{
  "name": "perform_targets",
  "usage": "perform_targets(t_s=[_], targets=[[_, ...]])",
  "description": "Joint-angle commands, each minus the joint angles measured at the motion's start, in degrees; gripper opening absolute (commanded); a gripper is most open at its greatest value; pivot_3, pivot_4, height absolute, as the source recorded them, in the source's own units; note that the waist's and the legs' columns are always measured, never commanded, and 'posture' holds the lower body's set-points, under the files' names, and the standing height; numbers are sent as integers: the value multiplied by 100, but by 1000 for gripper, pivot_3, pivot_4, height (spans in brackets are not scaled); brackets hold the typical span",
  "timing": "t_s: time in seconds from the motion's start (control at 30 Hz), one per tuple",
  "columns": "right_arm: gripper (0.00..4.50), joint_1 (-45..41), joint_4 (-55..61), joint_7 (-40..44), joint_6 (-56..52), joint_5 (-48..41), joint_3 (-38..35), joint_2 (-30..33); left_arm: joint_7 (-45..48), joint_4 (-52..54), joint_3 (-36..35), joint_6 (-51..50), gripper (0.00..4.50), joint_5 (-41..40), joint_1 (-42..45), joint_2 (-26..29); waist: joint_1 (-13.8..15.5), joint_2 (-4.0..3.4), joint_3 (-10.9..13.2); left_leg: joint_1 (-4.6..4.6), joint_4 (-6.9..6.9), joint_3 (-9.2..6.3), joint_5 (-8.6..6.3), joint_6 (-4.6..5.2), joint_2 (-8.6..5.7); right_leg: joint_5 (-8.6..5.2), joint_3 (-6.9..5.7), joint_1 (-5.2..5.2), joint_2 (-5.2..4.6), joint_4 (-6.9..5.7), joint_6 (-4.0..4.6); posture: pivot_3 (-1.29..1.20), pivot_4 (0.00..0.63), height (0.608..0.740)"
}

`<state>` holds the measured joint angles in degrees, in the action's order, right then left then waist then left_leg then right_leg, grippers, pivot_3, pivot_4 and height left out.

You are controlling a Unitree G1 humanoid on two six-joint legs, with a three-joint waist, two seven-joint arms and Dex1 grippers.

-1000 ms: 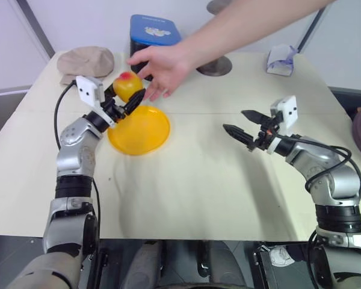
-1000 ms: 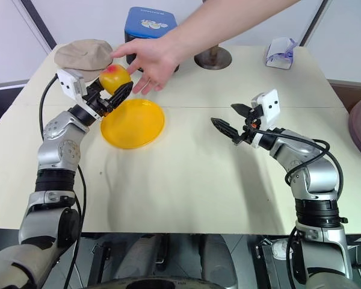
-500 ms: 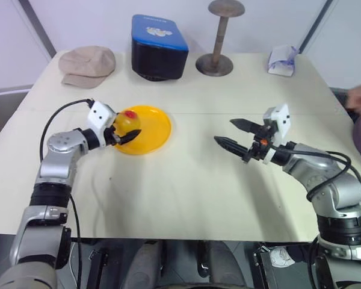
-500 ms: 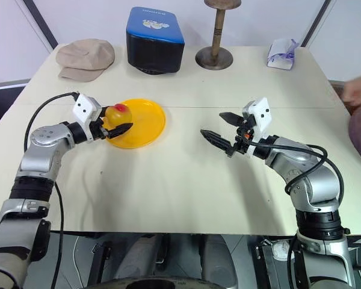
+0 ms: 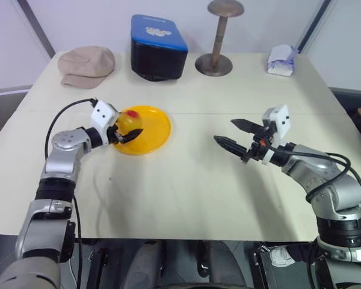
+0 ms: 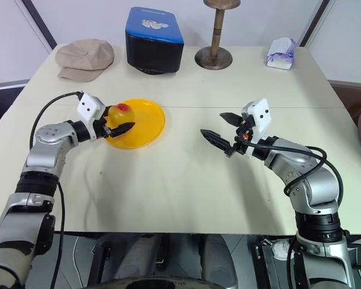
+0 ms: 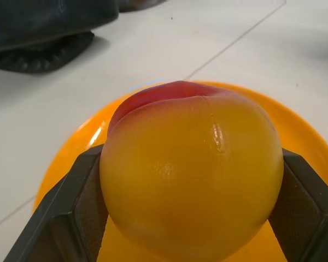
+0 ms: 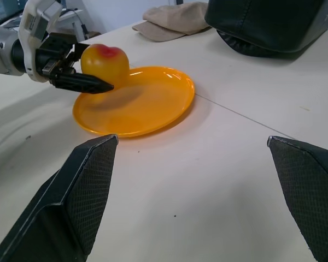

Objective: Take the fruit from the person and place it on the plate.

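now the left gripper (image 5: 127, 130) has its two black fingers clamped on either side of the fruit (image 5: 129, 122), holding it over the near-left part of the plate (image 5: 153, 125). from the left wrist view the fruit (image 7: 191, 174) sits squarely between the pads, red blush turned up, with the yellow plate beneath it; whether it touches the plate i cannot tell. the plate lies flat on the table (image 5: 186, 180), left of centre. the right gripper (image 5: 231, 133) hangs above the table well apart from the plate, its fingers spread wide and holding nothing. at the far edge of the table sit a tan cap (image 5: 84, 63), a dark box with a blue lid (image 5: 157, 39), a wooden stand (image 5: 216, 36) and a crumpled white packet (image 5: 281, 59).
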<state>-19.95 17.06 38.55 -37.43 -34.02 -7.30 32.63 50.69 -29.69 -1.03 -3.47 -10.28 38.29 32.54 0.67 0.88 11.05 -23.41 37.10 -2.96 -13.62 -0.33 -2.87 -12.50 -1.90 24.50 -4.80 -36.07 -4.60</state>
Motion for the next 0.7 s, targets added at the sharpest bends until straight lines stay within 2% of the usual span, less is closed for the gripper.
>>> perform_targets(t_s=[0.03,0.2,0.23,0.27,0.7], targets=[[4500,-32,189,-43,102,-16,-94,1,52,49,-120,39,3310,-75,102,11,-2,0,0,0,0,0,0,0,0,0,0,0,0,0,0,0,150,740],[4500,-11,162,-75,154,19,-79,-16,105,49,-155,-23,3310,-145,91,-9,-6,0,0,0,0,0,0,0,0,0,0,0,1,-1,0,0,150,740],[4500,-5,159,-84,158,23,-79,-19,89,52,-164,-41,4324,-148,90,-6,-5,0,0,0,0,0,0,0,0,0,0,0,1,-1,0,0,150,740],[4500,4,157,-88,165,28,-78,-22,88,61,-171,-59,4451,-153,86,1,-4,0,0,0,0,-1,0,0,0,0,0,0,1,-1,0,0,150,740],[4500,6,116,-135,200,48,-91,-15,-20,21,-242,88,4451,-68,123,100,-4,0,0,0,0,0,0,0,0,0,0,0,1,-1,0,0,150,740]])
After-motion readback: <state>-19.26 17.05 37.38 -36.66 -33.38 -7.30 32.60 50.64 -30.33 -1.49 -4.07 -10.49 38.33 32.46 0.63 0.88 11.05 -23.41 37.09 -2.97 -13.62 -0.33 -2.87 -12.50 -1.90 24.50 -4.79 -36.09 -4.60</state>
